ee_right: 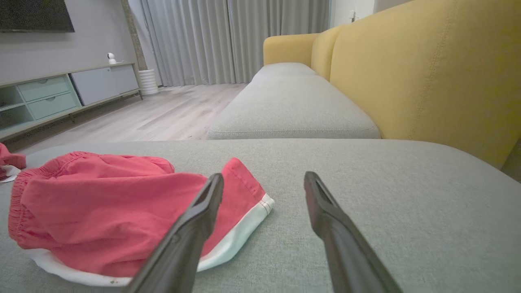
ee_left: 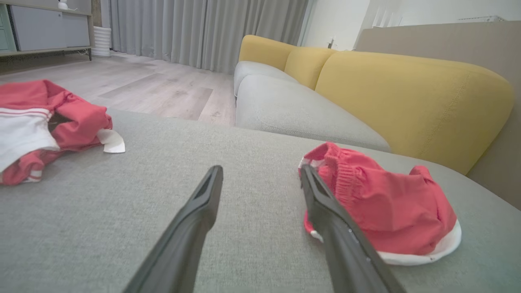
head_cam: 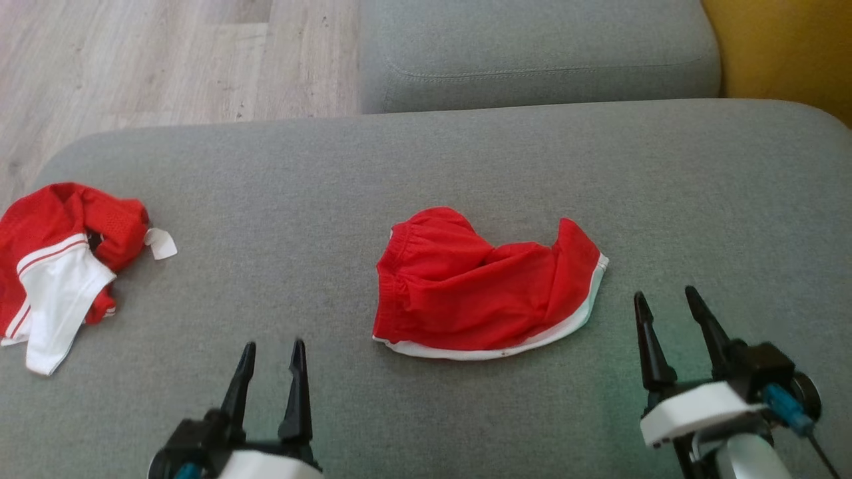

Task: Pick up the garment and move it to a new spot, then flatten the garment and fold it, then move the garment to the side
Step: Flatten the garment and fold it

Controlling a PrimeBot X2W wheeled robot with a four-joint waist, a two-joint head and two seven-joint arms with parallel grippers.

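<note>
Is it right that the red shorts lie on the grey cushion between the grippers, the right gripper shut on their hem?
No. The head view shows the right gripper open, clear of the hem; the red shorts lie on the grey cushion between it and the left gripper.

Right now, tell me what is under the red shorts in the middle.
The red shorts lie crumpled directly on the gray cushion, which shows all around their edge. The patch beneath is covered, so anything tucked under the folds cannot be seen.

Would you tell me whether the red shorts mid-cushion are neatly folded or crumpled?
Crumpled: the red shorts lie bunched on the grey cushion, with deep uneven creases.
</note>
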